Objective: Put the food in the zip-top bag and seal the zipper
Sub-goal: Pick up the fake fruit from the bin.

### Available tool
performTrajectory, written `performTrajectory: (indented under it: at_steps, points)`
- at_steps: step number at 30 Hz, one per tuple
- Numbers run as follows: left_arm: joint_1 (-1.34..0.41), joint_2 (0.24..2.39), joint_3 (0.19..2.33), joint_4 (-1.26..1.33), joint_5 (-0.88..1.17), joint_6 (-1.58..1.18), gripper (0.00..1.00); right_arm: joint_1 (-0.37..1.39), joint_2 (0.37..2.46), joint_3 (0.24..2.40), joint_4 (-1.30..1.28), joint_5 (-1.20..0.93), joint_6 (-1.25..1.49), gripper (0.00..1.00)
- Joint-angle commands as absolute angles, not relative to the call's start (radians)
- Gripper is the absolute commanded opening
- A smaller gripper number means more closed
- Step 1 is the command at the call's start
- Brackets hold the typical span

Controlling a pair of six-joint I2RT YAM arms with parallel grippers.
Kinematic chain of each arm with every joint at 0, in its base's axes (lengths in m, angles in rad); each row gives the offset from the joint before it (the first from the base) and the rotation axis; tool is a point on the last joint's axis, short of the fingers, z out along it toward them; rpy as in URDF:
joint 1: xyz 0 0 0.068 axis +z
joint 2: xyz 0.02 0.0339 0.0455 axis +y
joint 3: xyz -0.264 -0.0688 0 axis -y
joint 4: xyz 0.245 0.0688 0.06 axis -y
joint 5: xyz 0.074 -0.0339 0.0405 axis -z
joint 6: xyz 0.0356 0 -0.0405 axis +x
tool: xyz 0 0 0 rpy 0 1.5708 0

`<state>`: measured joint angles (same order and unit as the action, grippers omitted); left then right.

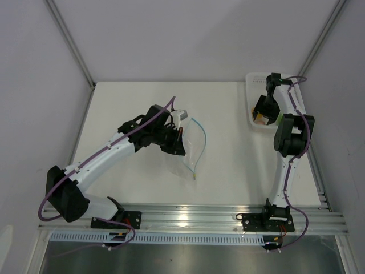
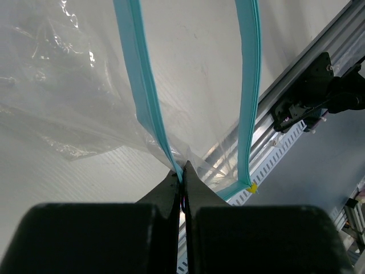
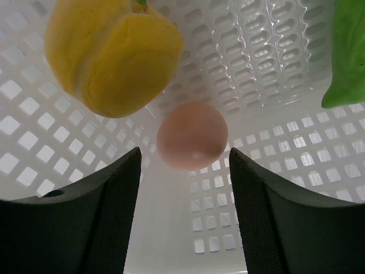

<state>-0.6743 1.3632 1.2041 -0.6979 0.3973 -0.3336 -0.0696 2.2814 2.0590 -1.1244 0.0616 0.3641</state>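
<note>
The zip-top bag (image 1: 191,153) is clear and crinkly and hangs from my left gripper over mid-table with its mouth spread apart. My left gripper (image 2: 183,174) is shut on one side of the teal zipper (image 2: 142,85); the other zipper strip (image 2: 250,91) hangs free to the right. In the top view the left gripper (image 1: 175,141) sits at the bag's left edge. My right gripper (image 3: 183,154) is open inside the white basket (image 3: 274,74), pointing down. The yellow food piece (image 3: 111,51) lies up left of it, and the green food piece (image 3: 349,51) is at the right edge. A pale pink ball (image 3: 192,136) sits just between the fingertips, untouched.
The white lattice basket (image 1: 251,114) stands at the table's back right corner, close to the side wall. An aluminium rail (image 1: 194,216) with both arm bases runs along the near edge. White walls enclose the table at the left and back.
</note>
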Motion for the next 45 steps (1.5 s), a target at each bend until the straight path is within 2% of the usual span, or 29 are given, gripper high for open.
performTrajectory:
  at_steps: [1,25,31,35,38,41,45]
  points:
    - [-0.666,1.362,1.227,-0.693,0.422,-0.342,0.01,-0.075,2.279,2.063,-1.08,0.049,0.359,0.65]
    - [-0.663,1.368,1.232,-0.719,0.42,-0.347,0.01,-0.078,2.295,1.964,-1.008,0.021,0.367,0.62]
    - [-0.664,1.367,1.235,-0.736,0.416,-0.345,0.0,-0.083,2.296,1.956,-0.994,0.012,0.367,0.45]
    - [-0.664,1.367,1.238,-0.744,0.419,-0.354,0.01,-0.084,2.287,1.95,-0.985,0.012,0.368,0.2]
    - [-0.664,1.373,1.239,-0.749,0.429,-0.367,0.0,-0.084,2.264,1.945,-0.979,0.028,0.367,0.1]
    - [-0.663,1.382,1.249,-0.758,0.44,-0.376,0.0,-0.084,2.235,1.942,-0.98,0.035,0.365,0.01]
    - [-0.661,1.393,1.259,-0.772,0.456,-0.382,0.01,-0.084,2.195,1.941,-0.989,0.06,0.359,0.0]
